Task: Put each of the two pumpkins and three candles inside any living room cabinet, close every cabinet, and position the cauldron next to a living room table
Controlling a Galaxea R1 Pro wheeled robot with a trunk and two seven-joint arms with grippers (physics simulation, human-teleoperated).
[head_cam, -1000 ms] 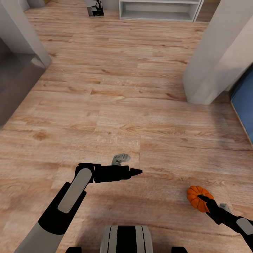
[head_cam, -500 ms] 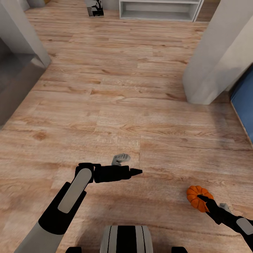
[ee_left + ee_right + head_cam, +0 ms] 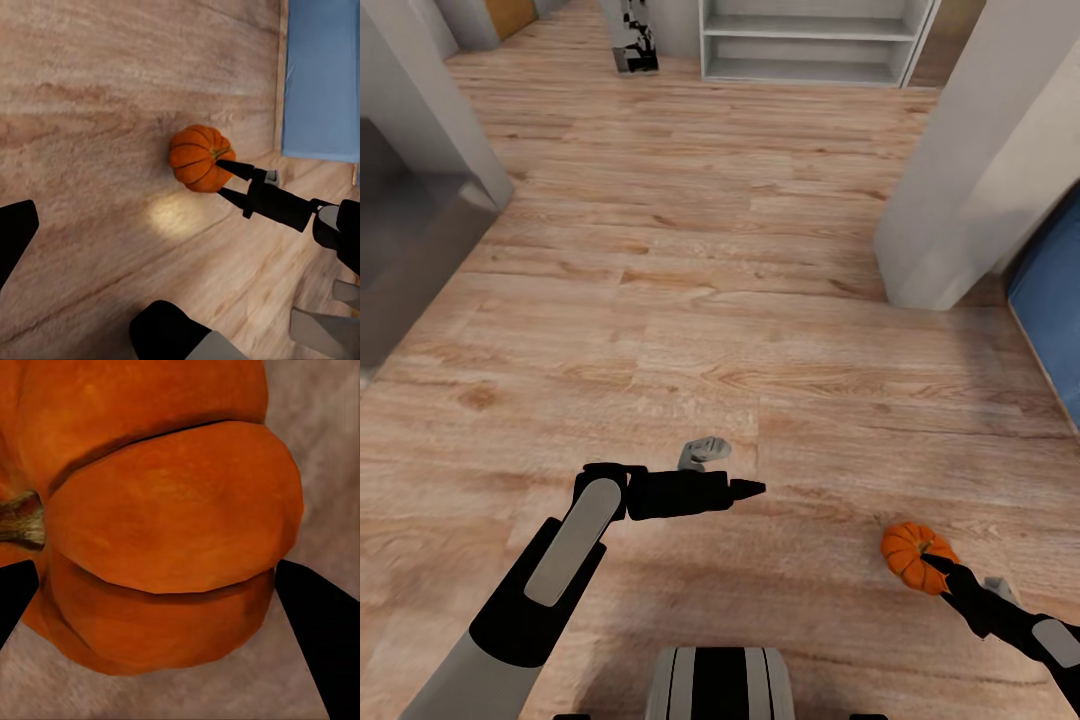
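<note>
One bright-orange ribbed pumpkin [image 3: 905,545] hangs just above the wooden floor at the lower right of the head view, with my right gripper [image 3: 930,565] shut on it. In the left wrist view the pumpkin [image 3: 196,157] sits between the two black fingertips of the right gripper [image 3: 225,176]. Close up, the pumpkin [image 3: 165,510] shows its stem to one side, and the right gripper [image 3: 157,585] has a finger [image 3: 319,622] against each flank. My left gripper [image 3: 745,488] hovers over bare floor in the middle, holding nothing. One of its fingers [image 3: 15,236] sits far out at the picture's edge.
A white open shelf unit [image 3: 810,40] stands at the far end of the floor, with a small dark object [image 3: 635,45] to its left. A white wall corner [image 3: 960,180] and a blue panel [image 3: 1050,320] close the right side. A grey glossy surface [image 3: 405,260] lies at the left.
The whole head view has tilted up, so more of the shelf unit shows. Both arms hold their pose. The pumpkin looks slightly smaller and further left at the right fingertips.
</note>
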